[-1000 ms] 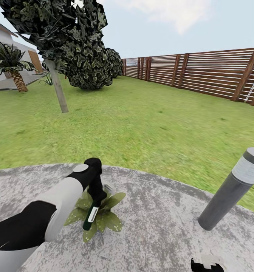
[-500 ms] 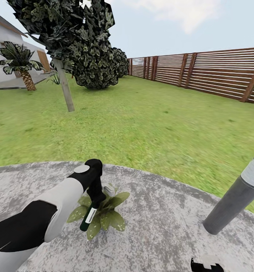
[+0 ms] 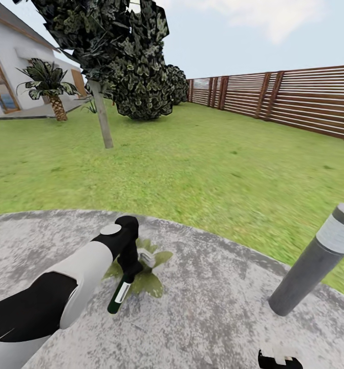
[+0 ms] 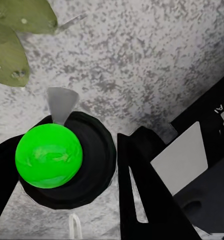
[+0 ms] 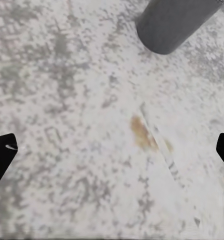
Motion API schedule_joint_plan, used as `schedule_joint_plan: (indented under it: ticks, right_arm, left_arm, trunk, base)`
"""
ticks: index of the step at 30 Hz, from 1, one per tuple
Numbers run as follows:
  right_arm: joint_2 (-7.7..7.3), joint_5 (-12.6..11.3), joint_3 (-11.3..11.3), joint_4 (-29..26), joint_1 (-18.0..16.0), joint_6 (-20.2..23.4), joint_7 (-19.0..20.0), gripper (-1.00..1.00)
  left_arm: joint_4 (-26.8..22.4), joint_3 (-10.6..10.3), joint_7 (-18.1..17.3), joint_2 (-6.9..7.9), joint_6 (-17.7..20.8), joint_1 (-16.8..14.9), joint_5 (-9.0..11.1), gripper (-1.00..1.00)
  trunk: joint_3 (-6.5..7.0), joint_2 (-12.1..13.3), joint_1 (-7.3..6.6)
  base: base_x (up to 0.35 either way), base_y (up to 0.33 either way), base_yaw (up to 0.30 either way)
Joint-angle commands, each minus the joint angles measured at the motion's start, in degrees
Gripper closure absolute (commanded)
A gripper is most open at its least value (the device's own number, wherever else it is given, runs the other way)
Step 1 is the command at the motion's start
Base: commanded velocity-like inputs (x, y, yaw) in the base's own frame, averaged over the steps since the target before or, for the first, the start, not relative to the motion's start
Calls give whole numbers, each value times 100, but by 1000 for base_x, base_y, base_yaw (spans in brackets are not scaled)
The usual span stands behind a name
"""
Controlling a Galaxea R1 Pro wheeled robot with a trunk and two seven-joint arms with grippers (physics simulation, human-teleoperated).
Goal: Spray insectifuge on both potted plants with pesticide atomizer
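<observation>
Dark green pesticide atomizer (image 3: pixel 120 295) sits clamped in your left gripper (image 3: pixel 128 275), tilted, hanging just above a potted plant (image 3: pixel 144 270) on the round paving (image 3: pixel 218 307); your right gripper (image 5: pixel 112 150) hangs spread wide near the post lamp (image 3: pixel 315 259).

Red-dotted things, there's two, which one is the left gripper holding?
The atomizer: the slim dark green bottle with a white label, in the left gripper over the potted plant. The other is the tall grey post lamp, standing untouched.
</observation>
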Motion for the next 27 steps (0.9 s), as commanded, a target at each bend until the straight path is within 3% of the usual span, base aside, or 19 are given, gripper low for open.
schedule_joint_plan:
  ticks: [1,8,9,11,14,15,16,27]
  right_arm:
    - [-2,61,-39,12,-4,-24,-24,-100]
    - [-8,62,-42,12,-4,-24,-24,-100]
    - [-9,66,-42,12,-4,-24,-24,-100]
    - [-10,69,-42,11,-4,-20,-19,-100]
    - [-10,69,-42,5,-4,-23,-24,-100]
    - [-11,69,-42,3,-4,-24,-24,-100]
    - [-11,69,-42,3,-4,-24,-24,-100]
    - [-11,69,-42,6,-4,-24,-10,-100]
  left_arm:
    - [-4,-12,-57,0,60,-7,-51,100]
    - [-7,-17,-57,18,68,13,-54,100]
    - [-6,-15,-57,75,68,101,-56,100]
    - [-80,1,-57,357,79,505,-58,100]
    - [-127,55,-57,591,68,805,-45,100]
    - [-450,73,-57,778,78,859,-6,100]
    - [-663,58,-57,808,118,869,-30,100]
    - [-668,151,-57,878,129,884,11,100]
  trunk:
    - [-5,-2,-3]
    - [-5,-2,-3]
    - [-5,-2,-3]
    - [-5,-2,-3]
    - [-5,-2,-3]
    - [-5,-2,-3]
    - [-5,-2,-3]
    - [-5,-2,-3]
  base:
    - [-109,-226,277]
    - [124,-214,160]
    - [41,-41,11]
    - [13,-13,4]
    - [2,-2,1]
    - [-49,-27,0]
    - [-266,-193,0]
    - [-277,-198,236]
